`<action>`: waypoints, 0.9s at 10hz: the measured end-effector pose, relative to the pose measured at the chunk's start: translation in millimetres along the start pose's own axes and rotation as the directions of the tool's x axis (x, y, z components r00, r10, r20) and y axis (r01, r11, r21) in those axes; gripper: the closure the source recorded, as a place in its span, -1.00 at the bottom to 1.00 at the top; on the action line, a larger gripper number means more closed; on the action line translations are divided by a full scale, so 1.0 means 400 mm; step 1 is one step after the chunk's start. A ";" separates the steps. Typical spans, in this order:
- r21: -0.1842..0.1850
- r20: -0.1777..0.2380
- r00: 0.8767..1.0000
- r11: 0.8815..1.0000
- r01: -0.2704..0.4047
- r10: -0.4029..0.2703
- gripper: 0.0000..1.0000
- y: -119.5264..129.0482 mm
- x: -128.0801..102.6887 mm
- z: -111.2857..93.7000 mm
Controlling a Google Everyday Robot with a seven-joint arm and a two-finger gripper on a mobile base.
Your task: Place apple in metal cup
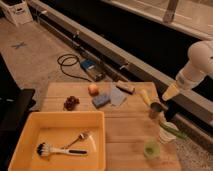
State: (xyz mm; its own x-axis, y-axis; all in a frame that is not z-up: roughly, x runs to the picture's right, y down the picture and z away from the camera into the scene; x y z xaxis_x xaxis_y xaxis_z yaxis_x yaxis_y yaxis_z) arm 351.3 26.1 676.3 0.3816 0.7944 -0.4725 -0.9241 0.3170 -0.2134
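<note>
Jaws on our gripper [169, 92], poised near the metal cup [155, 109]: we cannot tell their gap. They hold no apple [93, 89], which sits well apart beside a blue sponge [101, 100]. Grasped off-centre, it could roll away

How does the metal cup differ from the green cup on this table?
The metal cup is dark grey and shiny; the green cup is pale, see-through green. The metal cup stands by the table's right edge, close to the gripper hanging above that edge; the green cup stands at the front edge, farther from it. Both are upright, handleless, and the apple is in neither.
</note>
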 end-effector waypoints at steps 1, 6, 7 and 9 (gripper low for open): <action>-0.007 0.011 1.000 1.000 0.022 -0.022 -0.60 0.003 -0.009 -0.007; -0.152 0.080 0.973 0.962 0.226 -0.216 -0.60 0.213 -0.136 -0.006; -0.167 0.092 0.965 0.951 0.259 -0.247 -0.60 0.256 -0.156 -0.005; -0.183 0.135 0.928 0.912 0.368 -0.347 -0.60 0.387 -0.198 -0.005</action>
State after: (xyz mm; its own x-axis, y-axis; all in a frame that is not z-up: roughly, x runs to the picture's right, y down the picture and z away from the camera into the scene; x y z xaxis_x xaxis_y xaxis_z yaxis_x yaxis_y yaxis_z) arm 178.1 11.2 678.7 0.6725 0.6970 -0.2489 -0.6983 0.4862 -0.5253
